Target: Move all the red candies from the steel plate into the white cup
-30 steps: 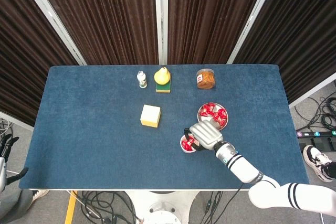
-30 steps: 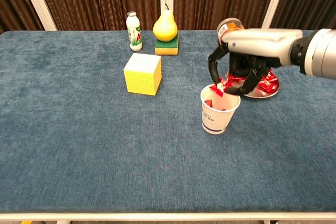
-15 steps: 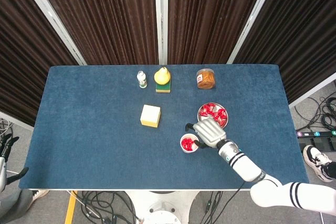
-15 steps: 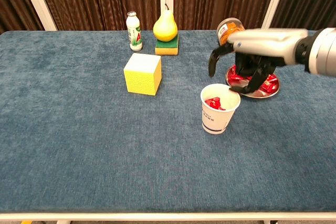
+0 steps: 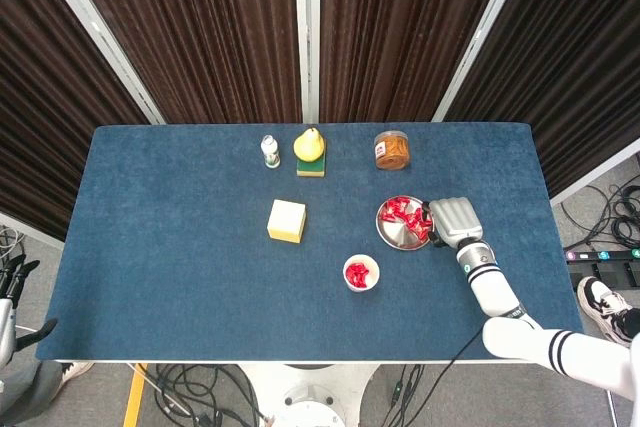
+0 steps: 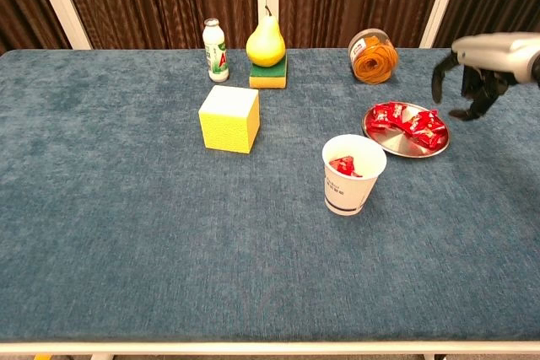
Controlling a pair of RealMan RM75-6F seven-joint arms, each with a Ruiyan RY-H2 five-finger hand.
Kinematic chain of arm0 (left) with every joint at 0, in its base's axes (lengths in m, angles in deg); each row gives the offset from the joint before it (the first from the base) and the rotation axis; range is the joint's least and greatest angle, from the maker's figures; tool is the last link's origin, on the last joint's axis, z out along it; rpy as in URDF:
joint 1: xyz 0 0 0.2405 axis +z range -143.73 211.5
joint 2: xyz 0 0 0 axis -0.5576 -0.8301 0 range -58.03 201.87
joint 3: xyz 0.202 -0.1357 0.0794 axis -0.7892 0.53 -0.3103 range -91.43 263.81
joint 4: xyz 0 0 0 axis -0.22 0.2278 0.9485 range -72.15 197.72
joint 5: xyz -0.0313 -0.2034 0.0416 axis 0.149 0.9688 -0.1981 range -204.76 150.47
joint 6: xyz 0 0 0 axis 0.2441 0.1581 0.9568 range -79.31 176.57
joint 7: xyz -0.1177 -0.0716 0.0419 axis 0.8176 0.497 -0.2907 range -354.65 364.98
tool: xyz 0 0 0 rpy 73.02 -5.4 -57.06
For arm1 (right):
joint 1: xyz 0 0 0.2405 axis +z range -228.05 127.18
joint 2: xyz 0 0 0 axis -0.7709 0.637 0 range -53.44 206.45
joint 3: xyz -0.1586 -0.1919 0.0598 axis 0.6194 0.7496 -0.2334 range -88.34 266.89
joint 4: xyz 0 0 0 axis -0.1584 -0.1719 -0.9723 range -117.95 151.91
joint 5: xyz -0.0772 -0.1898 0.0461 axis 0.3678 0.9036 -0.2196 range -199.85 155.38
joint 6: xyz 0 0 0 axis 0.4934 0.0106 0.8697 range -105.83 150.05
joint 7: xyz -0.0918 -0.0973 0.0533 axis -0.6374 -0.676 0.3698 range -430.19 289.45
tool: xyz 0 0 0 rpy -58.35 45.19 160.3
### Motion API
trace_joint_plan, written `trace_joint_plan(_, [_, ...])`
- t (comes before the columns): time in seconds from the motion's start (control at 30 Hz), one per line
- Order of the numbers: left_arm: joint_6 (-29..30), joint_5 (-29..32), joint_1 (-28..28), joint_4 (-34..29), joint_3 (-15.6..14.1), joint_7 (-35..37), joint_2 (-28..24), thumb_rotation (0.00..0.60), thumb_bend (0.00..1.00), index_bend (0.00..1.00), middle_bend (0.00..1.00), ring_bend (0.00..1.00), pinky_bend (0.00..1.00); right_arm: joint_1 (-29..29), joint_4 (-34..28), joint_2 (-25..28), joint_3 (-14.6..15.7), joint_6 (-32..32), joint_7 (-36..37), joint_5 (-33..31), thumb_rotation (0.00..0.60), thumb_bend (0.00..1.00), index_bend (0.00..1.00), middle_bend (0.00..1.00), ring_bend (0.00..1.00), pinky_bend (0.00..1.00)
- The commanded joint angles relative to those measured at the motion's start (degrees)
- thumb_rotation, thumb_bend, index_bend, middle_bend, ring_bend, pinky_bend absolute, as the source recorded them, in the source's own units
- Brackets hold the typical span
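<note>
Here the right hand (image 6: 472, 82), fingers apart and empty after dropping a candy into the white cup (image 6: 353, 174), has swung back beside the steel plate (image 6: 407, 146), where several red candies (image 6: 407, 120) still await transfer; the left hand is open beside the table.

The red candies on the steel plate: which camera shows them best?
The chest view: the red candies lie unobstructed on the steel plate. In the head view they appear smaller, with the right hand at the plate's edge.
</note>
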Motion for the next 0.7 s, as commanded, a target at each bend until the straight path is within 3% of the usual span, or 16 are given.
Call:
trace_joint_plan(0.03, [0.0, -0.1, 0.0, 0.0, 0.0, 0.0, 0.0, 0.600, 0.00, 0.22, 0.21, 0.21, 0.20, 1.2, 4.3, -3.2, 0.6, 2.5, -1.8, -3.2, 0.600, 0.30, 0.47, 1.00, 1.00, 1.00])
trace_joint_plan(0.33, [-0.3, 0.4, 0.0, 0.1, -0.1, 0.2, 0.0, 0.600, 0.00, 0.22, 0.21, 0.21, 0.20, 3.2, 12.2, -8.4, 0.3, 4.7, -3.7, -7.6, 0.600, 0.29, 0.48, 1.00, 1.00, 1.00])
trace_joint_plan(0.53, [-0.4, 0.3, 0.0, 0.3, -0.1, 0.7, 0.1, 0.600, 0.00, 0.22, 0.21, 0.21, 0.20, 4.3, 15.3, -10.7, -0.3, 5.6, -4.1, -8.2, 0.600, 0.17, 0.48, 1.00, 1.00, 1.00])
trace_joint_plan(0.7, [-0.6, 0.6, 0.0, 0.6, -0.1, 1.0, 0.2, 0.600, 0.00, 0.22, 0.21, 0.21, 0.20, 5.0, 16.6, -12.2, -0.6, 6.0, -4.7, -8.3, 0.600, 0.16, 0.49, 1.00, 1.00, 1.00])
